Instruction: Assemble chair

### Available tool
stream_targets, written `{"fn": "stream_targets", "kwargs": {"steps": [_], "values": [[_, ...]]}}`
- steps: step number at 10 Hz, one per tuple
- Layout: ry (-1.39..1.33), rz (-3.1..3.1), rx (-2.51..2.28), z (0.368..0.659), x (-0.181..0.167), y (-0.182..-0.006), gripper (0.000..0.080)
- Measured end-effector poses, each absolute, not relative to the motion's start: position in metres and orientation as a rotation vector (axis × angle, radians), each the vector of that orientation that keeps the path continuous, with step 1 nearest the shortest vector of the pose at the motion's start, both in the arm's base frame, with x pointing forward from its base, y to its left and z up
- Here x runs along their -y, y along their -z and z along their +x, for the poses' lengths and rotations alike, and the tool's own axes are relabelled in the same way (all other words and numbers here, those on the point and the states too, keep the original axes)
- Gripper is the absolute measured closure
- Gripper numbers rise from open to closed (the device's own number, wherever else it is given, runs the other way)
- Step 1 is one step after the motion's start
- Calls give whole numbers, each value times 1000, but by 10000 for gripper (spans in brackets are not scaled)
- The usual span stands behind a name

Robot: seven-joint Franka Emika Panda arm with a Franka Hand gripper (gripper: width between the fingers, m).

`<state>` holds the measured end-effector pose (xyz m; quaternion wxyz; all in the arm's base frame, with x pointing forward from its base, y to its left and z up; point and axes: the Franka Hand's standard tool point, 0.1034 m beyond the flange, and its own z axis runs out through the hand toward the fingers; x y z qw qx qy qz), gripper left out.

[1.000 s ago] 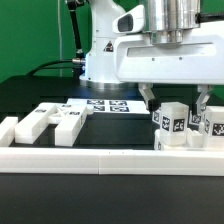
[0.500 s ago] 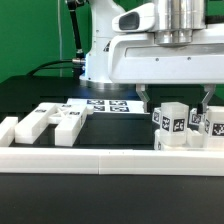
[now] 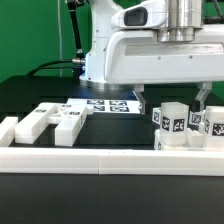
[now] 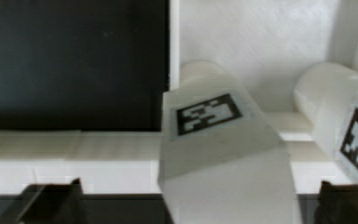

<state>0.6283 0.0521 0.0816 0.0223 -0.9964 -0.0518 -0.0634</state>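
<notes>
Several white chair pieces with marker tags stand upright at the exterior view's right: one block (image 3: 170, 127) and others (image 3: 213, 125) beside it. My gripper (image 3: 172, 101) hangs open just above them, its dark fingers (image 3: 141, 101) on either side of the nearest block without touching it. In the wrist view that tagged block (image 4: 215, 125) stands between the fingertips (image 4: 51, 202), with my gripper (image 4: 197, 206) open around it and a second tagged piece (image 4: 345, 115) alongside. Flat chair pieces (image 3: 47, 122) lie at the exterior view's left.
The low white border rail (image 3: 100, 160) runs along the front of the black table. The marker board (image 3: 106, 104) lies flat behind the flat pieces, in front of the robot base (image 3: 100, 50).
The hand has turned but stayed in place. The chair pieces have not moved.
</notes>
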Motion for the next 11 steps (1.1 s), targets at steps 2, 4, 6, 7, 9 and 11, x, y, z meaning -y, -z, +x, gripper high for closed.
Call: {"fn": "stream_targets", "kwargs": {"steps": [2,4,6,7,9,11], "values": [[197,-3087,197,628,-51,-81,275],[196,-3087,154,628,-51,-81,509],[193,-3084,59,628,-51,-81,508],[189,-3079,-73,628,-52,-81,508],[183,-3060,-265,628,-52,-81,508],[168,-2985,-613,627,-52,-81,508]]}}
